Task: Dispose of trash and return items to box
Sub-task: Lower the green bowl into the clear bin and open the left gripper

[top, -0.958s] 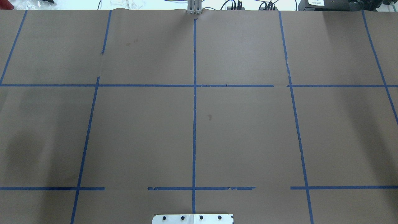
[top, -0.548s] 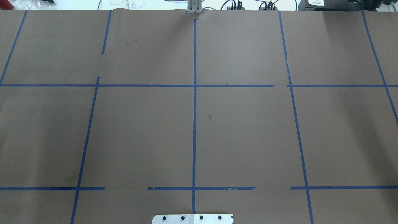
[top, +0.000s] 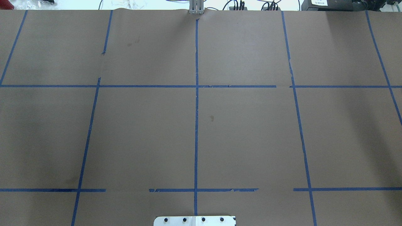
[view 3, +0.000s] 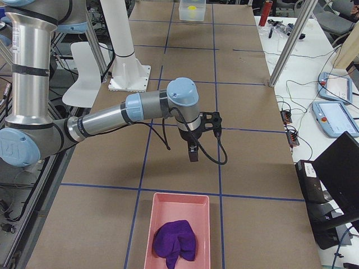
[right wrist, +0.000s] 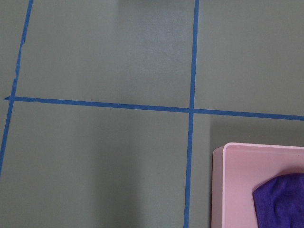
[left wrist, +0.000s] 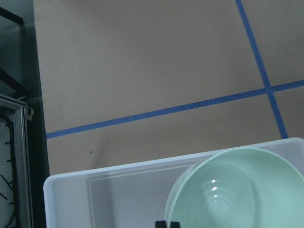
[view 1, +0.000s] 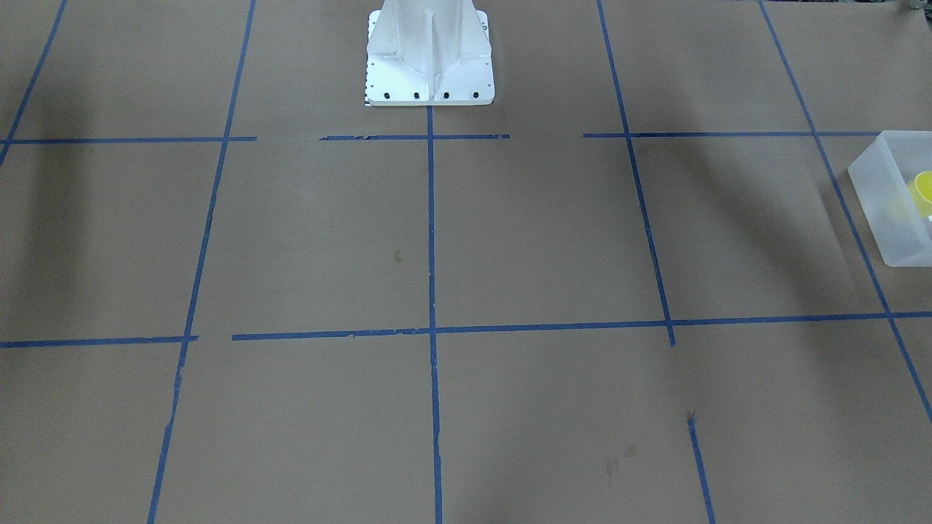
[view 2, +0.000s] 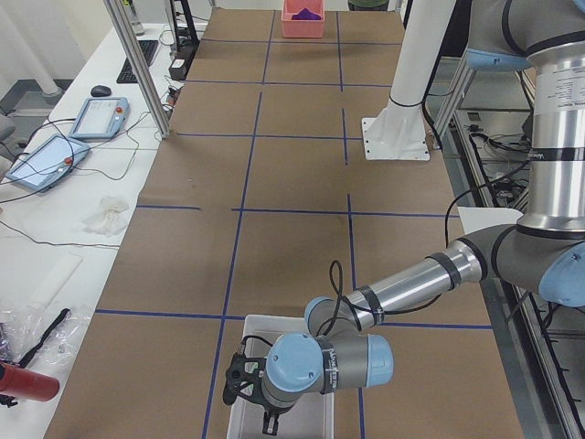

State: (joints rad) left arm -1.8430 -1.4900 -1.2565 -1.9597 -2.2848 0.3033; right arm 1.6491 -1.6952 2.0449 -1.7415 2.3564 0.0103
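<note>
Over the box (left wrist: 118, 199), left gripper (view 2: 271, 422) — green bowl (left wrist: 232, 190) beneath

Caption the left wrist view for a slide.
Pale green bowl overlapping the frosted white bin, with blue tape lines crossing the brown paper table beyond.

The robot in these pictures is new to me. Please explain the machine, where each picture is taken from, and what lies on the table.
The machine has two jointed arms, each ending in a two-finger gripper. Two pictures look down on the paper-covered table, two from its ends, two from the wrists. The left gripper hangs over a frosted bin where a green bowl and a yellow cup show; whether it grips the bowl, I cannot tell. The right gripper hovers near a pink tray holding a purple cloth.
</note>
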